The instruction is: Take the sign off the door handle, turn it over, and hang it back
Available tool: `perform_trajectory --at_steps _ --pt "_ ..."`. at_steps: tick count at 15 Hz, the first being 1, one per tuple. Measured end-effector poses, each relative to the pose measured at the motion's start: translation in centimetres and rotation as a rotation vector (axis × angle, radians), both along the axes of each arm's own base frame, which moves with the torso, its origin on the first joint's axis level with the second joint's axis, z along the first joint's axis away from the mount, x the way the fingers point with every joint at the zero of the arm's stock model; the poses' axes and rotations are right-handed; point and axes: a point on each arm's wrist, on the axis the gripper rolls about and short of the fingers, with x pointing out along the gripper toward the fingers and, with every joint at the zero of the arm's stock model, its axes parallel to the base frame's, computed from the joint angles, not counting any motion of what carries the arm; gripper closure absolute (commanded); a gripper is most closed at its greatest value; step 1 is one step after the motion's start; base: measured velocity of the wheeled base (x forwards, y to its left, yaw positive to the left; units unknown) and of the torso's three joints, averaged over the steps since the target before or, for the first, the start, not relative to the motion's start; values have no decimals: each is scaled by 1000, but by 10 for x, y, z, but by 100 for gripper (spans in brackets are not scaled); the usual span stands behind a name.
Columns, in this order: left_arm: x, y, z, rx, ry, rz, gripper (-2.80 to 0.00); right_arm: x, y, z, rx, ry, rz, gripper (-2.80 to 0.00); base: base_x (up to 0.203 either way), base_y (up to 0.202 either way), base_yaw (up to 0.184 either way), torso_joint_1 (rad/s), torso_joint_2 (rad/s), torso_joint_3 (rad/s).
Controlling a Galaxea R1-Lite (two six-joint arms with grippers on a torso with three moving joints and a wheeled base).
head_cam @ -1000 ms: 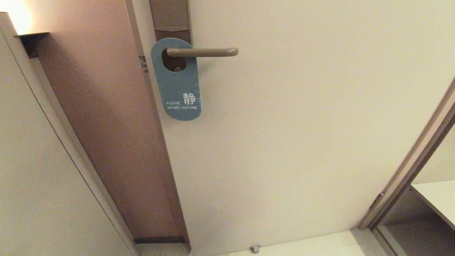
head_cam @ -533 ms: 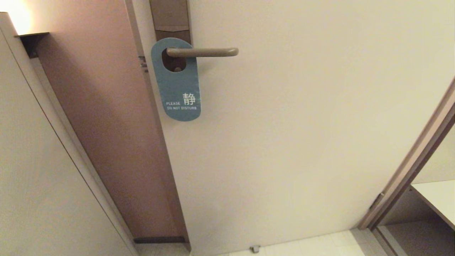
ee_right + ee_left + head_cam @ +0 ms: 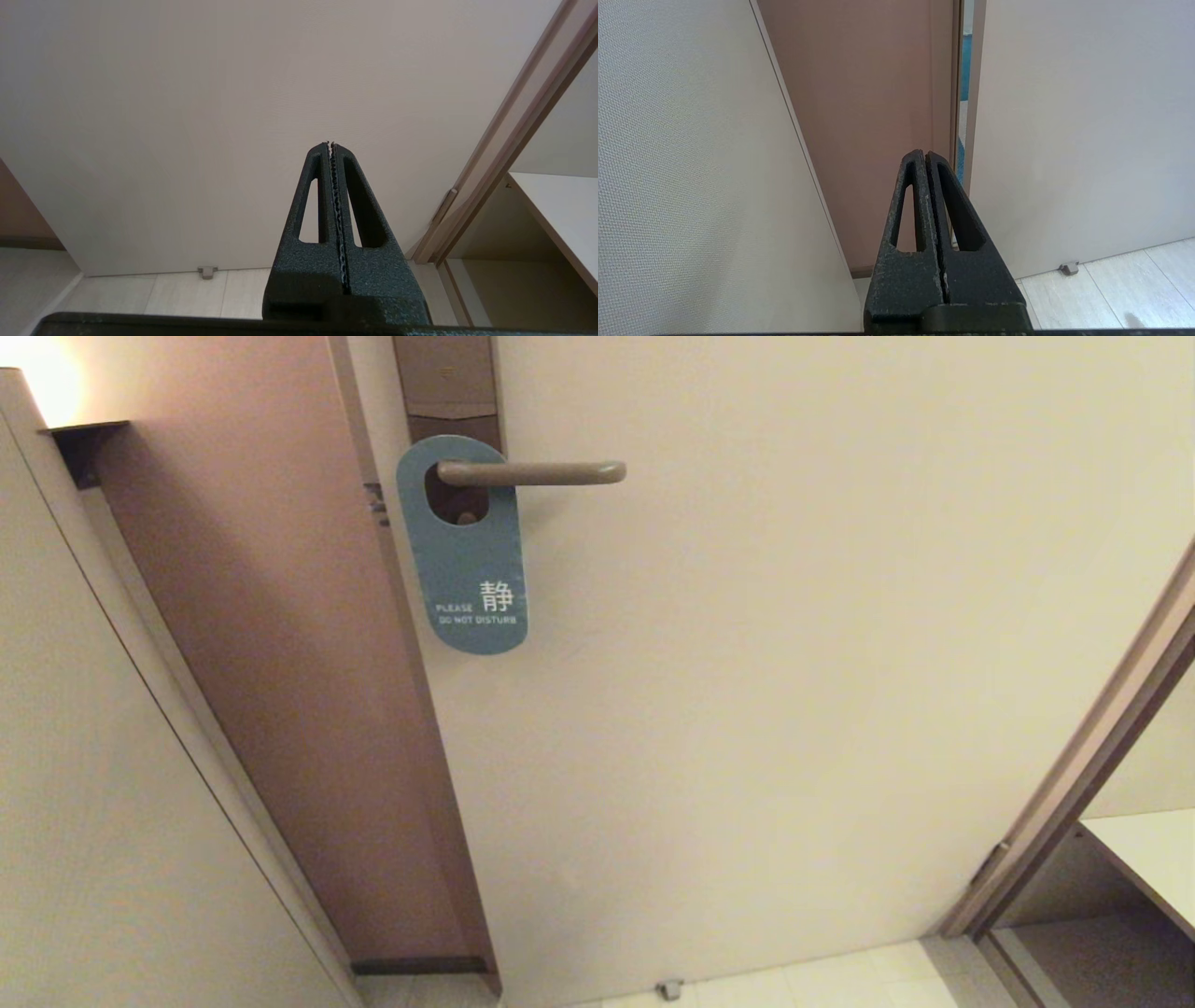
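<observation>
High on the pale door (image 3: 794, 691), near its latch edge, the sign (image 3: 464, 555) hangs from the door handle (image 3: 532, 473), whose slim bronze-grey lever passes through the oval hole in the card's upper end and points level toward the right of the head view. Its teal-blue face is turned outward, with a white Chinese character and the words "PLEASE DO NOT DISTURB" printed near its rounded lower end, and the card lies flat against the door and over the lower part of the tall brown lock plate (image 3: 446, 383). Neither arm appears in the head view. Seen from its own wrist camera, the left claw (image 3: 925, 154) has its two black fingers pressed together with nothing between them, and it points at the narrow gap between the brown door frame (image 3: 864, 116) and the door's edge, low down near the tiled floor (image 3: 1101, 289). Likewise the right claw (image 3: 330, 144) is closed tight and empty, aimed at the bare lower part of the door, with a small grey door stop (image 3: 206, 271) at the door's foot.
</observation>
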Motion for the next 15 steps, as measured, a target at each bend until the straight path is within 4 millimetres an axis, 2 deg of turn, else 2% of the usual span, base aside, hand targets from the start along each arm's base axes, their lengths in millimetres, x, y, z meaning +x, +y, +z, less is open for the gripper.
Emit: perform_trajectory --at_steps 15 --pt "0 0 0 0 0 0 0 0 0 0 21 -1 -11 0 0 0 0 0 0 0"
